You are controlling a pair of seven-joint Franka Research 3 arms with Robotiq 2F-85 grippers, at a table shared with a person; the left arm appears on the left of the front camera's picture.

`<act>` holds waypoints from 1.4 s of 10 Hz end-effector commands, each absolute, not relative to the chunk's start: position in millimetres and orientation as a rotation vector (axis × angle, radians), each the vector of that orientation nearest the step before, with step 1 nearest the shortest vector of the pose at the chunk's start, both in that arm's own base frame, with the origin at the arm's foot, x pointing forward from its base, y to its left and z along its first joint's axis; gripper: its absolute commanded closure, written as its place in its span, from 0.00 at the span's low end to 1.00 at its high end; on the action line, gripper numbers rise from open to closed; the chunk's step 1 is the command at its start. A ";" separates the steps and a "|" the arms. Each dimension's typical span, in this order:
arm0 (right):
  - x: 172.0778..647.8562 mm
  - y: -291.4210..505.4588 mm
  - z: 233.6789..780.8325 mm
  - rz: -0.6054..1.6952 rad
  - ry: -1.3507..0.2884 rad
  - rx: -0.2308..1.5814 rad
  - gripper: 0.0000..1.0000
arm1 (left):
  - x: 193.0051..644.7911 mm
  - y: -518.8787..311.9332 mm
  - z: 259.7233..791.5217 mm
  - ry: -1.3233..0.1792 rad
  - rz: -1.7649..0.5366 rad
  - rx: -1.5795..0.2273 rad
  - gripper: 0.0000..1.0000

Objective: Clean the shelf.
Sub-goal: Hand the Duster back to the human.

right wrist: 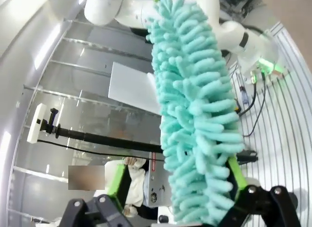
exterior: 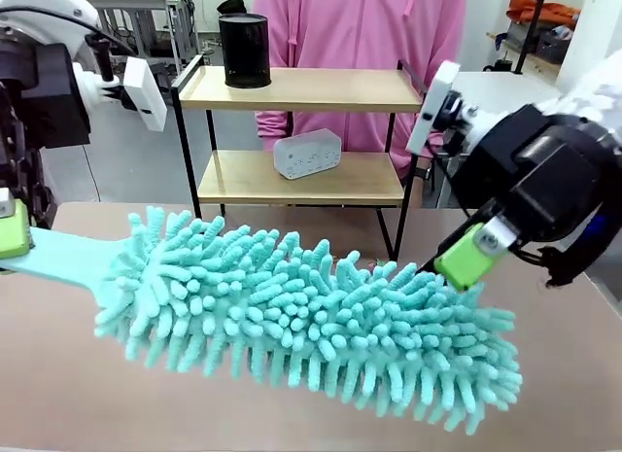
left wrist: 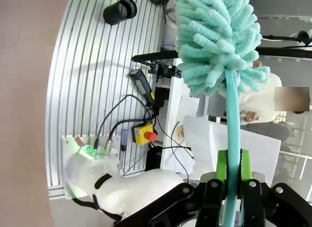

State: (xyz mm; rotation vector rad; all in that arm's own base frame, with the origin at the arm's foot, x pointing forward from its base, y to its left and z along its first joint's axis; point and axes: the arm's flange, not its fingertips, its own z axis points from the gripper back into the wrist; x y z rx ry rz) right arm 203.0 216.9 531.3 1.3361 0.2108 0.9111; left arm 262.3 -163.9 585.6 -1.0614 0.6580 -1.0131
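A fluffy teal duster [exterior: 311,316] hangs level, high over the table in front of the shelf [exterior: 292,87], a two-tier wooden rack on a thin black frame at the back. My left gripper [exterior: 10,246] is shut on the duster's flat teal handle [exterior: 58,253] at the left edge. In the left wrist view the green pads [left wrist: 222,161] of the left gripper [left wrist: 233,161] clamp that handle, with the duster [left wrist: 214,36] head beyond. My right gripper [exterior: 466,258] is at the head's right end. Its fingers [right wrist: 117,180] stand wide open around the duster [right wrist: 195,90].
A black cylinder [exterior: 244,50] stands on the shelf's top board and a white socket block [exterior: 307,153] lies on the lower board. A person in a pink top [exterior: 360,24] stands right behind the shelf. The brown table [exterior: 58,374] lies under the duster.
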 end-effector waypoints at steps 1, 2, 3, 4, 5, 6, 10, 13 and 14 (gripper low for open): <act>212.6 231.9 522.2 0.961 0.307 1.307 0.00 | 270.3 -157.4 592.1 0.643 -1.042 -1.083 0.88; 211.4 234.6 521.2 0.972 0.322 1.310 0.00 | 267.8 -157.4 593.9 0.644 -1.049 -1.092 0.88; 209.2 238.1 521.9 0.988 0.322 1.312 0.00 | 264.9 -155.5 596.2 0.649 -1.047 -1.089 0.88; 213.7 236.2 520.6 0.965 0.301 1.297 0.00 | 268.3 -156.9 591.9 0.665 -1.079 -1.097 0.88; 215.1 237.6 518.0 0.965 0.314 1.305 0.00 | 267.3 -156.8 591.3 0.662 -1.077 -1.099 0.88; 214.2 238.5 516.9 0.980 0.340 1.310 0.00 | 266.8 -157.0 591.2 0.663 -1.068 -1.096 0.88; 209.8 237.4 519.2 1.018 0.376 1.296 0.59 | 270.6 -156.0 589.0 0.661 -1.047 -1.085 0.88; 210.3 237.0 518.4 1.021 0.369 1.311 1.00 | 270.2 -156.9 587.7 0.673 -1.055 -1.088 0.88; 210.4 237.5 518.3 1.020 0.373 1.311 0.86 | 270.4 -156.6 587.9 0.674 -1.055 -1.085 0.88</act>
